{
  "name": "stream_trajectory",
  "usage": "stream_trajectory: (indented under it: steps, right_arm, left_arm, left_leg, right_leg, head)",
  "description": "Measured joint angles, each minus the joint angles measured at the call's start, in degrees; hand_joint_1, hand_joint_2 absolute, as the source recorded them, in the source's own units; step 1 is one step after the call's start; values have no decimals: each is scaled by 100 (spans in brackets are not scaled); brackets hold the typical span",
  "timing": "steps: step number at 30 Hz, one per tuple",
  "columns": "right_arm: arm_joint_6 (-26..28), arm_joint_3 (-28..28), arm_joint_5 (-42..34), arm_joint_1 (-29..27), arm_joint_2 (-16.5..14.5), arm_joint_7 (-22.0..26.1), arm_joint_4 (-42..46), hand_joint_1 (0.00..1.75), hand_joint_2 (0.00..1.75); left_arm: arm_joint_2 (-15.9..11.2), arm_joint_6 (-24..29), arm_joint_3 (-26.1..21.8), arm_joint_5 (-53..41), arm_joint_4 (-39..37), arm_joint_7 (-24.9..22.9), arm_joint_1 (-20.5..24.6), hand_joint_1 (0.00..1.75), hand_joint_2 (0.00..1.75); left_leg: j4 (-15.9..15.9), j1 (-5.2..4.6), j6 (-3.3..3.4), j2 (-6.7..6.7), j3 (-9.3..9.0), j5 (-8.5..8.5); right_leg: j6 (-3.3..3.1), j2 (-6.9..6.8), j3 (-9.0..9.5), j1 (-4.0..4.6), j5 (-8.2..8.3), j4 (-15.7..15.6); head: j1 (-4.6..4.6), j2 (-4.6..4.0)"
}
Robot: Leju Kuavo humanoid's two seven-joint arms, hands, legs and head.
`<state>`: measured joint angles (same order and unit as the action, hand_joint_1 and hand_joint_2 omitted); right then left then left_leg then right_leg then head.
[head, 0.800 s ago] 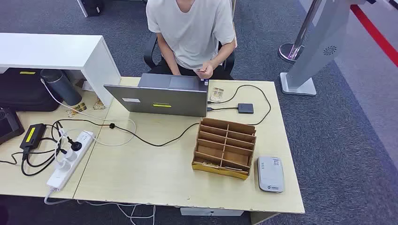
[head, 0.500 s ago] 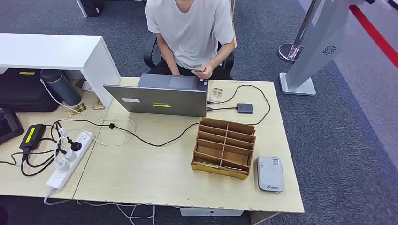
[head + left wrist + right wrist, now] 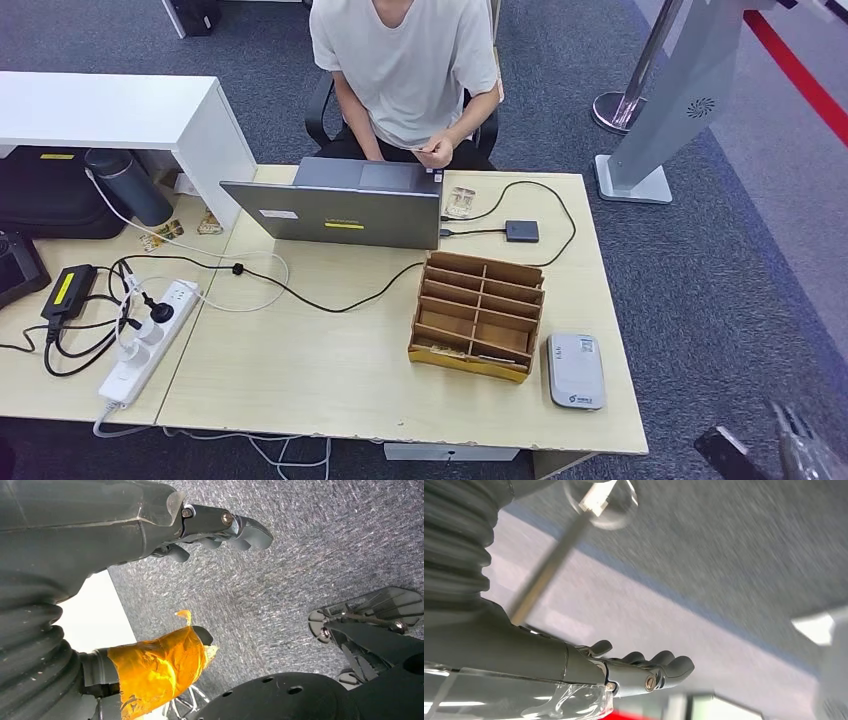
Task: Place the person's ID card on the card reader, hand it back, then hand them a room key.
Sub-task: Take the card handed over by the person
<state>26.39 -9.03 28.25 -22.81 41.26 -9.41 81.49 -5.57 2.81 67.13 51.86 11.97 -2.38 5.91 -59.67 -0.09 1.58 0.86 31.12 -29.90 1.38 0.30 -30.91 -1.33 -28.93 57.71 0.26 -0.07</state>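
Office floor of grey carpet; pale wooden desk in front of the robot, a person seated on its far side.

Right hand: empty, fingers extended and lying close together, over carpet; in the head view its tip just enters at the lower right corner, beyond the desk edge. Left hand: empty, fingers loosely apart from the thumb, which is wrapped in orange tape; hangs above the floor.

On the desk nearest that corner: white card reader, flat, nothing on it. Just beside it, a wooden compartment rack; whether it holds room keys I cannot tell. Behind it, a grey laptop, with cables.

ID card: pinched in the person's hand at the far desk edge, well apart from both robot hands.

Judgement: card is thin, light, stiff, smooth, so likely slippery. Best pinched across its flat faces near the free end, away from the person's fingers.
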Motion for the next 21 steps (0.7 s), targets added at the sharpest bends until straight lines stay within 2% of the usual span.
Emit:
stream_trajectory:
  steps: [5, 11, 16, 21]
  right_arm:
    - [-146, 366, 518, 602, -256, 350, 18, 0, 175]
    - [-379, 557, 1255, 1395, -628, 632, 172, 0, 175]
    - [-587, 482, 2014, 2231, -1018, 831, 294, 0, 175]
    - [-731, 159, 2637, 2975, -1378, 904, 332, 0, 175]
  left_arm:
    - [1, -54, 277, 125, -40, 16, 59, 0, 175]
    - [4, -130, 600, 290, -93, 62, 129, 0, 175]
    - [13, -231, 828, 467, -104, 130, 176, 0, 175]
    - [28, -307, 993, 560, -116, 205, 235, 0, 175]
  left_leg:
    - [0, 0, 0, 7, 1, 1]
    - [0, 3, -3, 9, 5, 3]
    - [0, 5, -7, 11, 5, 9]
    - [0, 5, -10, 18, 7, 15]
  right_leg:
    - [-1, -6, 2, 0, 1, 0]
    - [-6, -7, -1, 2, 4, 5]
    - [-10, -10, -1, 3, 7, 9]
    - [-13, -16, -1, 3, 9, 12]
  head:
    - [-1, 0]
    - [-2, 0]
    - [-1, 0]
    - [-1, 0]
